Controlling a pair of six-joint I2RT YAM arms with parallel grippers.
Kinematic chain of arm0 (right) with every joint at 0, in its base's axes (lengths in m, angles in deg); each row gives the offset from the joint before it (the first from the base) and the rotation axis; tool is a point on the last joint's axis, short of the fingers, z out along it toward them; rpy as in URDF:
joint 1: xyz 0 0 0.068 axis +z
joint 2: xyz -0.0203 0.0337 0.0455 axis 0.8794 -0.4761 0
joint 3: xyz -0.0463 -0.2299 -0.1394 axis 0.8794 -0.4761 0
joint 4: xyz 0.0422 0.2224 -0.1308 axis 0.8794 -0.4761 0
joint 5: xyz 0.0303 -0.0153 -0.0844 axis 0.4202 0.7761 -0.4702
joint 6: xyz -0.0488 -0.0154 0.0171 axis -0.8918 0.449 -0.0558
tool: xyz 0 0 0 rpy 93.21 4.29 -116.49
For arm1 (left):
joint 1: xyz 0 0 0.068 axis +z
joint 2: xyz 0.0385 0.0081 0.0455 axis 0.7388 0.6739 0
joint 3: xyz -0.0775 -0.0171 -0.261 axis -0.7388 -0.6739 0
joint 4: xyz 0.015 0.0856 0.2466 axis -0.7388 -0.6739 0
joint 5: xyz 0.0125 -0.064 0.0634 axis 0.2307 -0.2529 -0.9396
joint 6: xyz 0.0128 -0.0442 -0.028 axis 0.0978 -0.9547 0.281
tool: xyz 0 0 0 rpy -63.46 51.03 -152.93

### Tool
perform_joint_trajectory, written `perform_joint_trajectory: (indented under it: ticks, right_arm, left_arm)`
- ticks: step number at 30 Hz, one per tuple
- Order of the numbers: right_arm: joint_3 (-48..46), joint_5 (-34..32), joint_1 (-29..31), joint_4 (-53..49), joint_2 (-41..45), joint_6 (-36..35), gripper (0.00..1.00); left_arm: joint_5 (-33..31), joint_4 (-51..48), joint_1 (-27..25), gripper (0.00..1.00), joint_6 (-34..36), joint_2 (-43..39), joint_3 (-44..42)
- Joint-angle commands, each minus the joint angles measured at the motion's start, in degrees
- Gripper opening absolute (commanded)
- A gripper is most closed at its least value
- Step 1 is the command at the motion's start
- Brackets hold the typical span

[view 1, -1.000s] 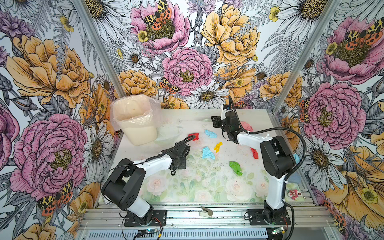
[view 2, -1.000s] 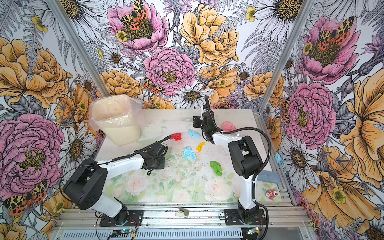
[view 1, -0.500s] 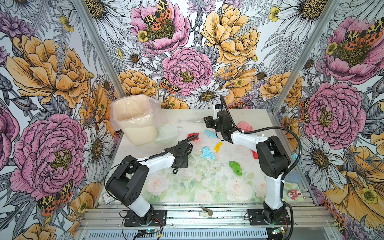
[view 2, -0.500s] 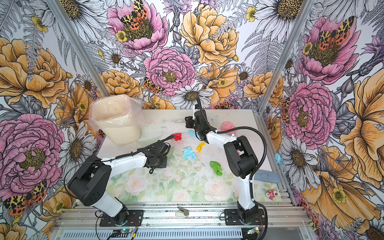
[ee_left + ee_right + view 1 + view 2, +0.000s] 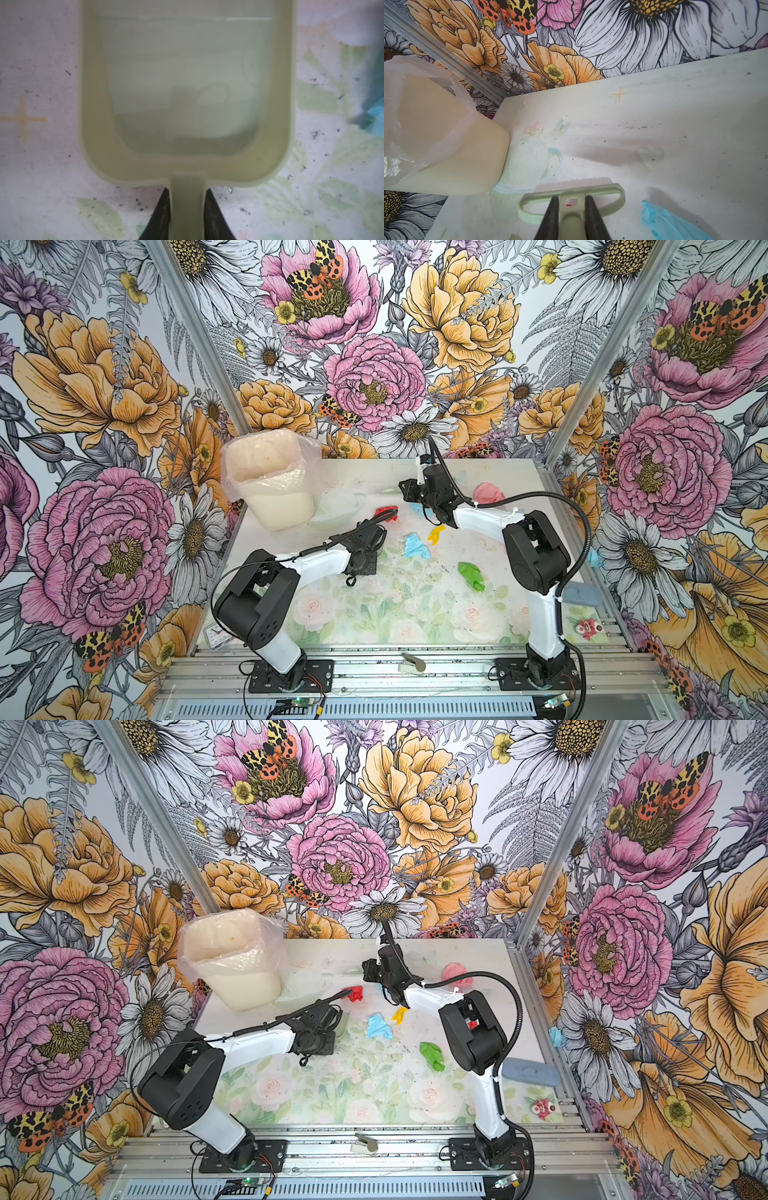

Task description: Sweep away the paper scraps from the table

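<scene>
On the table [image 5: 505,472] lie paper scraps: red [image 5: 385,514], light blue [image 5: 415,546], yellow [image 5: 435,533], green [image 5: 471,576] and pink [image 5: 489,492]. My left gripper [image 5: 188,192] is shut on the handle of the pale green dustpan [image 5: 187,83], which rests flat and empty on the table; a light blue scrap [image 5: 374,113] lies beside it. In a top view that gripper [image 5: 370,536] sits left of the scraps. My right gripper [image 5: 570,200] is shut on the brush [image 5: 604,192], bristles down, with another light blue scrap [image 5: 664,220] beside it.
A cream bin with a plastic liner [image 5: 270,485] stands at the table's back left. A grey-blue block [image 5: 582,594] and a small red and white item [image 5: 586,626] lie past the right edge. A clip [image 5: 411,663] rests on the front rail. Walls enclose three sides.
My right gripper has carried the brush leftwards, towards the bin and the red scrap. The left arm and dustpan have barely shifted.
</scene>
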Motion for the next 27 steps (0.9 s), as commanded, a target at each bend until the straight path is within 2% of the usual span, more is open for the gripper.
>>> perform_joint_trajectory:
  ticks: [1, 27]
  right_arm:
    - [-0.2, -0.3, 0.8, -0.2, -0.9, 1.5, 0.00]
    - [-6.5, 2.8, 7.6, -10.8, 6.3, 5.1, 0.00]
  left_arm:
    - [0.5, 0.4, -0.5, 0.00, 1.2, 0.8, 1.3]
    - [0.1, 0.8, -1.5, 0.00, 0.8, 1.9, 1.6]
